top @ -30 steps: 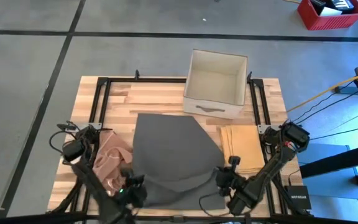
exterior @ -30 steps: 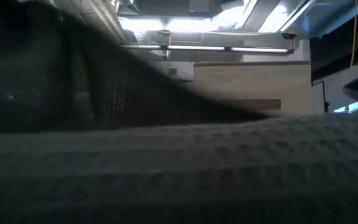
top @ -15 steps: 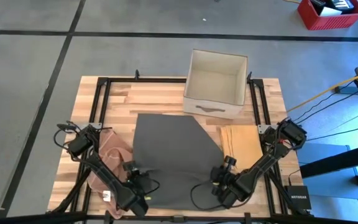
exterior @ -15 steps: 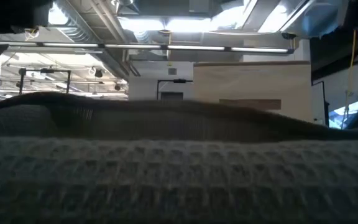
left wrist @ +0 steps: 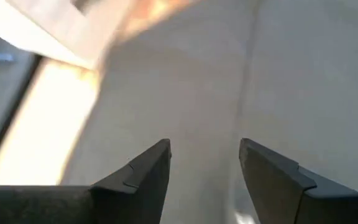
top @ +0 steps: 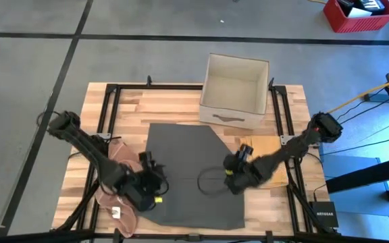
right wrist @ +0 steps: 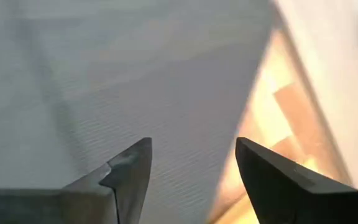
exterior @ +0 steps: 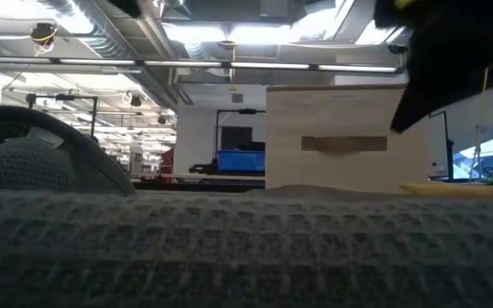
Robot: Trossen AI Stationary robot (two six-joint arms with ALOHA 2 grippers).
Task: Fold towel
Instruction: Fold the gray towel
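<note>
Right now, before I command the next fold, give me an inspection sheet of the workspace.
Surface: wooden table, black frame rails along its sides.
Job's things: grey towel spread flat at the centre, held by neither gripper.
Clutter: pink cloth left of the towel; folded yellow cloth right of it; open beige box at the far edge.
Grippers: left gripper open over the towel's left edge; right gripper open over its right edge; both empty.
Cables: black loop of the right gripper's own cable above the towel; yellow cable off the table.
Surroundings: grey floor, red crate.
</note>
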